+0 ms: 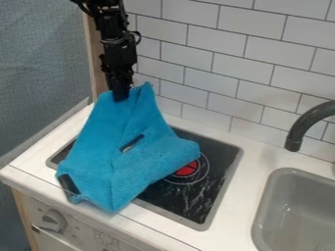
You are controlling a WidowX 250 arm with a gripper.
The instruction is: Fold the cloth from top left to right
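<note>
The black gripper (120, 93) hangs at the upper left, above the back of the stove, shut on the top of the blue cloth (134, 162). From there the cloth is drawn up into a peak, and its lower part spreads over the left side of the black cooktop (210, 196). Its front corner reaches the counter's front edge, and one corner points right, beside the red burner mark. Dark patches show near the cloth's middle and at its lower left.
A grey sink (288, 215) is set in the counter at the right, with a dark curved faucet (302, 128) over it. White tiled wall (219, 68) stands behind. The stove front has a knob (51, 221) below the left edge.
</note>
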